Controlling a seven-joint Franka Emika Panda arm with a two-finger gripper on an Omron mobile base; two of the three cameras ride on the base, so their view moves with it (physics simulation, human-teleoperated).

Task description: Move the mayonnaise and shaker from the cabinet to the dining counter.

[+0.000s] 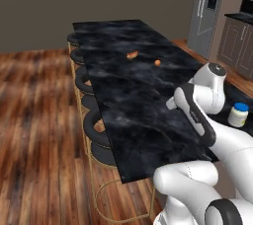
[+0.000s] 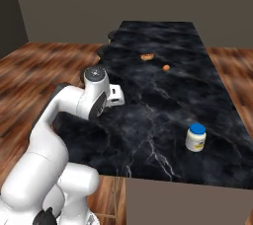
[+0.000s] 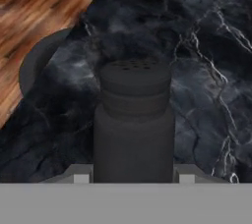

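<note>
A dark, near-black shaker (image 3: pixel 134 120) with a perforated top stands upright between my gripper's (image 3: pixel 134 175) two fingertips, which are shut on its sides. It hangs over the left part of the dining counter (image 3: pixel 206 95), near the stool side. In the base views my hand (image 2: pixel 116 95) hovers above the black white-veined dining counter (image 2: pixel 163 100) at its near end. The mayonnaise (image 2: pixel 196 137), a white jar with a blue lid, stands upright on the counter to the right of my hand, also seen beside my arm as the same mayonnaise jar (image 1: pixel 238 114).
Black gold-legged stools (image 1: pixel 96 130) line the counter's left edge. Two small orange food items (image 2: pixel 147 56) (image 2: pixel 166 67) lie farther along the top. A steel fridge (image 1: pixel 210 12) stands at the back right. Wooden floor (image 1: pixel 39 120) spreads to the left.
</note>
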